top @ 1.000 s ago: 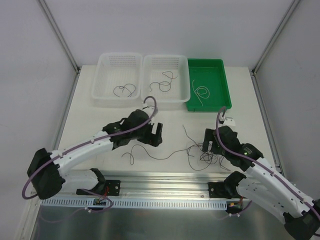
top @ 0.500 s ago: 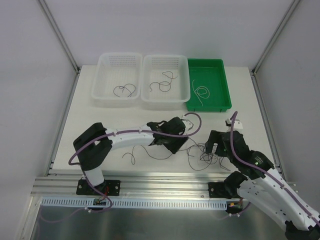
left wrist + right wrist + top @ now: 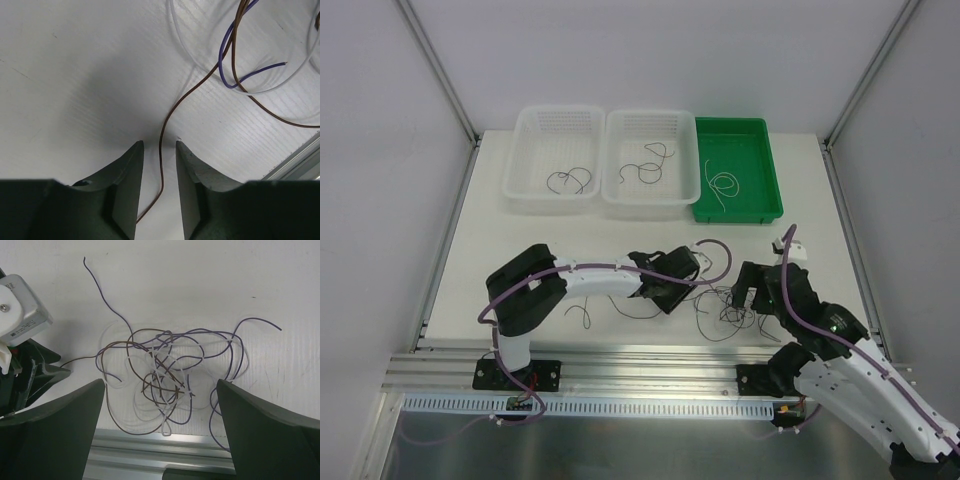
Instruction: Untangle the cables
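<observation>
The cables [image 3: 162,372] lie knotted just beside the rail [image 3: 150,450], likely light, limp and springy. The left gripper [image 3: 159,146], narrowly apart, straddles a loose brown strand [image 3: 167,112] near the rail, probably the best hold. The right gripper [image 3: 160,382] gapes wide.

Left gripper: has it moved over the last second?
Yes. In the top view the left gripper has swung right, from below the left part of the middle basket to below its right part, closer to the tangled cables.
</observation>
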You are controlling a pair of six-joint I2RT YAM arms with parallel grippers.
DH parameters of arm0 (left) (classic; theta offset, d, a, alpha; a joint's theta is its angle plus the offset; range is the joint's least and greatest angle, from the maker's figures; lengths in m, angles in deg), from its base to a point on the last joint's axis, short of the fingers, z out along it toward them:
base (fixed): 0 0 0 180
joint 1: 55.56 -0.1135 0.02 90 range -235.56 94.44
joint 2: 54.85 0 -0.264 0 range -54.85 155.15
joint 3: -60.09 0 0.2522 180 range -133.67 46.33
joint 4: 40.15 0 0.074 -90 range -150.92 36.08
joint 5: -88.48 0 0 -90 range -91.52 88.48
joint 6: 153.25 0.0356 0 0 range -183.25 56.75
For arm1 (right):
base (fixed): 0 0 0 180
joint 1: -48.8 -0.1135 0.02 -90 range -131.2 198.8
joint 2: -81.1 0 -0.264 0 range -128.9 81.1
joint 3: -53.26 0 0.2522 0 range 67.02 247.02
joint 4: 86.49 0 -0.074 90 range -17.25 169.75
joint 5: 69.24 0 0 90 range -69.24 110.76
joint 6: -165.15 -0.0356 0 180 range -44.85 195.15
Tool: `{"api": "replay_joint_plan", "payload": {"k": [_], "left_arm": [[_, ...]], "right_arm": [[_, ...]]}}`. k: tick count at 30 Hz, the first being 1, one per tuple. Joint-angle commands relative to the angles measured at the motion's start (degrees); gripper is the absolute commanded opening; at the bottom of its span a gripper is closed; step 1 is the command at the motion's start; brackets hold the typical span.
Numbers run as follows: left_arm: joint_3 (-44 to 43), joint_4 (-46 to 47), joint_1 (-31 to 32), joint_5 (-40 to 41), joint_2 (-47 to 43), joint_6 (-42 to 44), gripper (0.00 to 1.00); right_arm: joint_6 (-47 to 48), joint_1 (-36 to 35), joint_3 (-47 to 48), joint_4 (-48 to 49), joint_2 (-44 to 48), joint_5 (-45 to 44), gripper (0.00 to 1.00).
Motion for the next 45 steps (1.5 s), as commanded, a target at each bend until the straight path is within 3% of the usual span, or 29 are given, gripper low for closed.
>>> {"api": "replay_joint_plan", "payload": {"k": [1,7,15,17,20,21,23,24,27,28,33,38,41,45], "left_arm": [[-1.29,-0.69,0.65,1.32,0.31,-0.55,0.31],[-0.58,-0.69,0.65,0.62,-0.3,-0.9,0.01],[2.75,-0.77,0.65,2.28,-5.84,-3.18,0.0],[3.54,-0.86,0.65,3.33,-7.59,-3.71,0.0],[5.56,-0.86,0.39,6.58,-12.41,-4.94,0.0],[6.7,-0.95,0.13,7.38,-13.48,-5.9,0.0],[8.89,-1.04,-1.62,8.61,-16.63,-8.01,0.0],[9.78,-1.21,-2.59,8.79,-17.7,-8.98,0.0],[13.98,-1.39,-8.46,8.88,-22.18,-12.84,0.0],[15.22,-1.48,-9.97,8.79,-23.41,-13.73,0.0],[23.74,-1.56,-18.41,10.28,-35.27,-18.21,0.0],[31.21,-2.96,-31.41,10.9,-50.8,-22.95,0.0],[32.72,-4.19,-38.43,10.99,-58.28,-23.4,0.0],[31.94,-7.09,-42.94,11.25,-62.44,-22.09,0.0]], "right_arm": [[-0.7,0.16,-0.64,1.23,-0.8,-0.09,1.0],[-2.28,0.16,-5.28,7.1,-3.7,2.2,1.0],[-4.65,0.24,-10.04,16.07,-11.69,2.38,0.99],[-4.74,0.25,-10.74,17.57,-14.77,2.55,0.95],[-4.66,0.25,-11.27,18.9,-17.84,2.99,0.78],[-4.74,0.24,-11.36,19.16,-18.03,3.17,0.63],[-4.39,0.33,-11.1,18.64,-17.33,2.82,0.49],[-4.31,0.33,-10.49,17.94,-16.72,1.77,0.33],[-3.08,0.51,-8.82,13.46,-12.95,-2.26,0.03],[-2.9,0.77,-7.25,10.4,-11.89,-3.59,0.01],[-1.05,2.26,-2.67,2.91,-6.0,-10.79,0.01],[-1.05,3.58,2.69,-1.58,-1.6,-12.65,0.01],[-0.88,3.76,4.89,-2.37,-0.37,-13.53,0.01],[0.44,4.11,9.63,-2.81,-0.19,-16.33,0.01]]}}
